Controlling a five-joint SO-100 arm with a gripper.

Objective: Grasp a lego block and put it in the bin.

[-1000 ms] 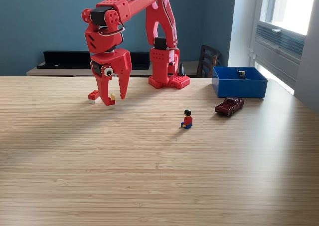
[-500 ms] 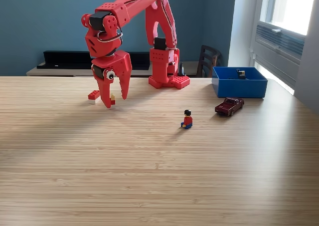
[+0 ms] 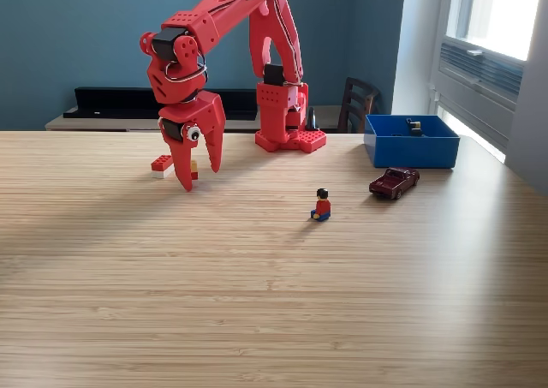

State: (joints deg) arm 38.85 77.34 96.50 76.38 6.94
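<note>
One step: reaching for the lego block (image 3: 161,164), not yet gripped
Pincer (image 3: 199,176): parted, empty, tips down just beside the block
Next: close on the block, lift it, swing toward the exterior view's right
Bin (image 3: 411,151): well apart
Room: open surface (image 3: 257,302); figure (image 3: 322,205) and toy car (image 3: 394,182) near the route

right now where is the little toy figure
In the exterior view, the toy figure stands on the table right of centre, just left of the dark red toy car and nearer the camera than the blue bin.
</note>
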